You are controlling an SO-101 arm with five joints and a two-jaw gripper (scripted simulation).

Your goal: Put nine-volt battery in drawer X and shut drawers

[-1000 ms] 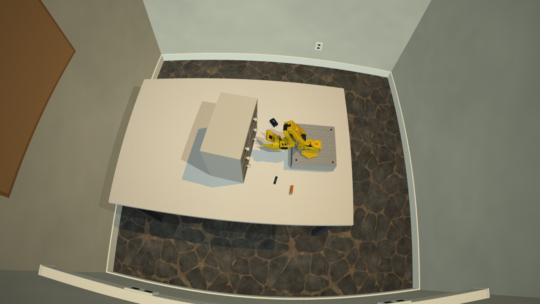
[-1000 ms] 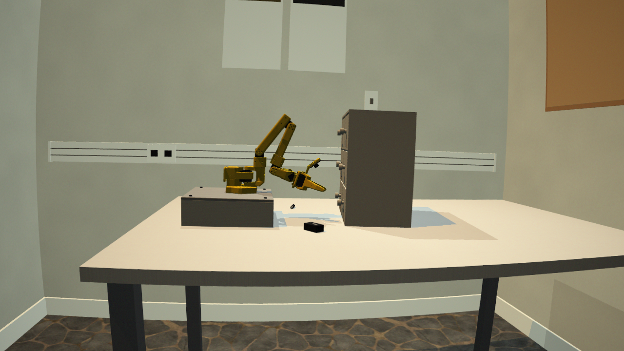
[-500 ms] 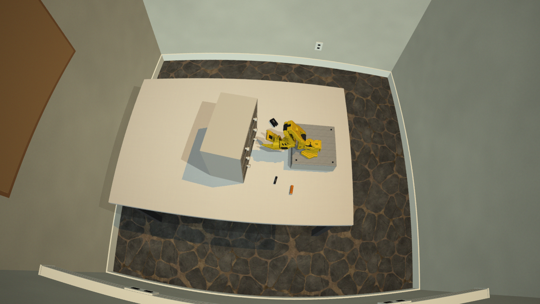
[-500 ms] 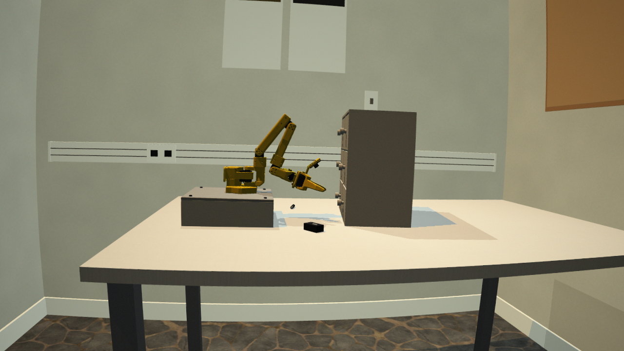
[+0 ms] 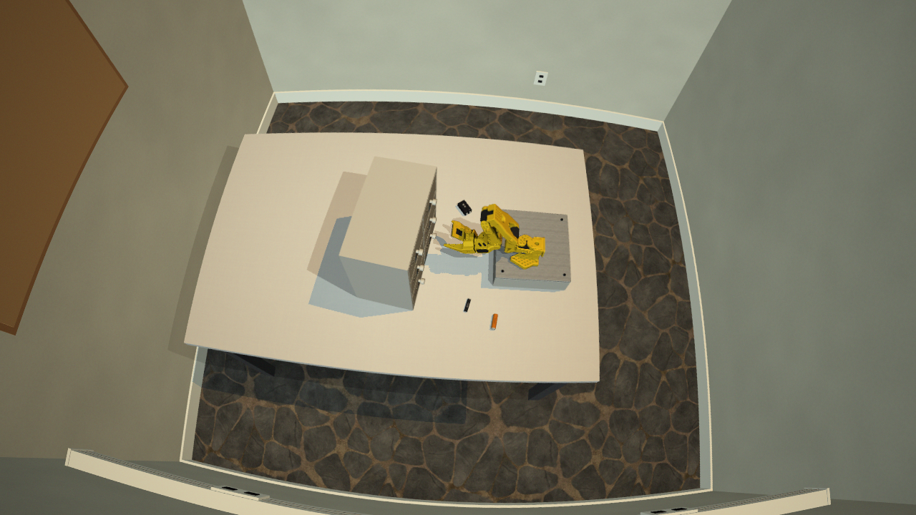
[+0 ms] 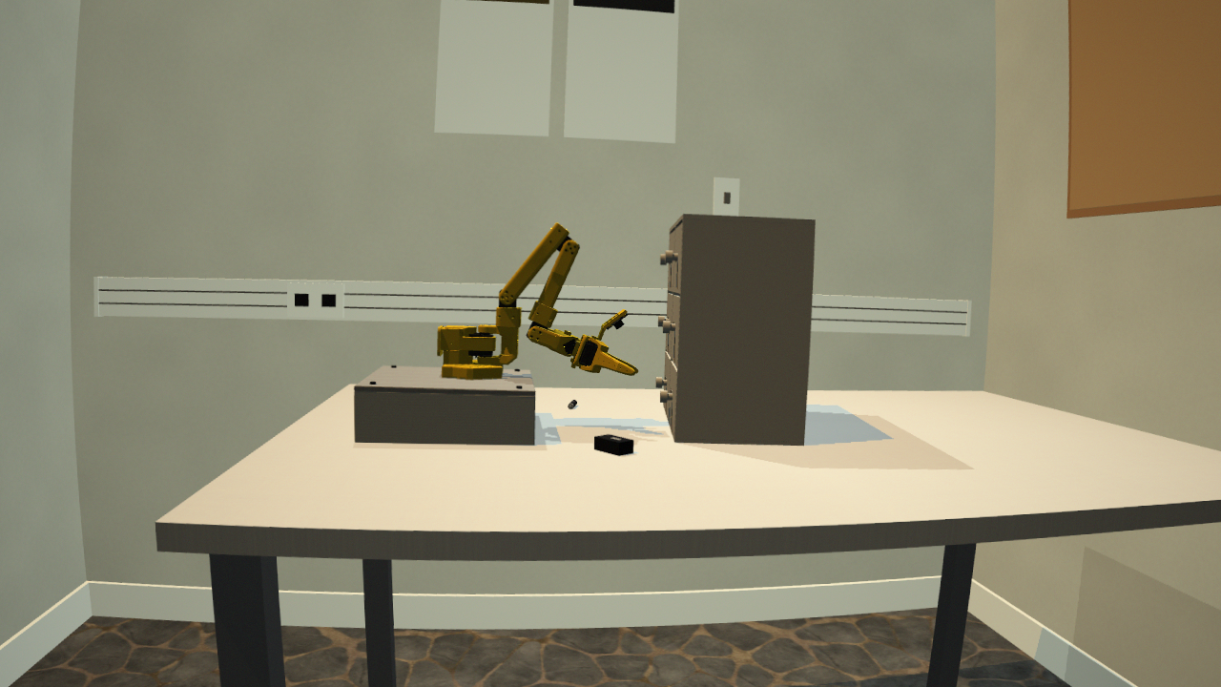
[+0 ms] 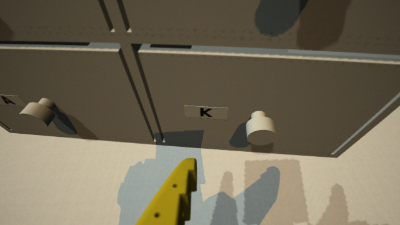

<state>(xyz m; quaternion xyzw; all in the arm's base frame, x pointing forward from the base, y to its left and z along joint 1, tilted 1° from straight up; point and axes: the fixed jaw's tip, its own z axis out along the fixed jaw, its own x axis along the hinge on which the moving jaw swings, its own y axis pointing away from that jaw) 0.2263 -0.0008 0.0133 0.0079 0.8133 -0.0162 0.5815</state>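
With its fingers parted around nothing, the gripper (image 5: 448, 247) (image 6: 632, 369) (image 7: 182, 184) hangs above the table (image 5: 288, 192) (image 6: 512, 499) (image 7: 47, 181), the nine-volt battery (image 5: 464, 207) (image 6: 613, 444) lying lower, on the tabletop to its right. Fingers slope down toward the chest (image 5: 391, 211) (image 6: 742, 333) (image 7: 297, 87), apart from its lower knobs; the arm (image 5: 502, 222) (image 6: 533, 264) is folded at a high elbow.
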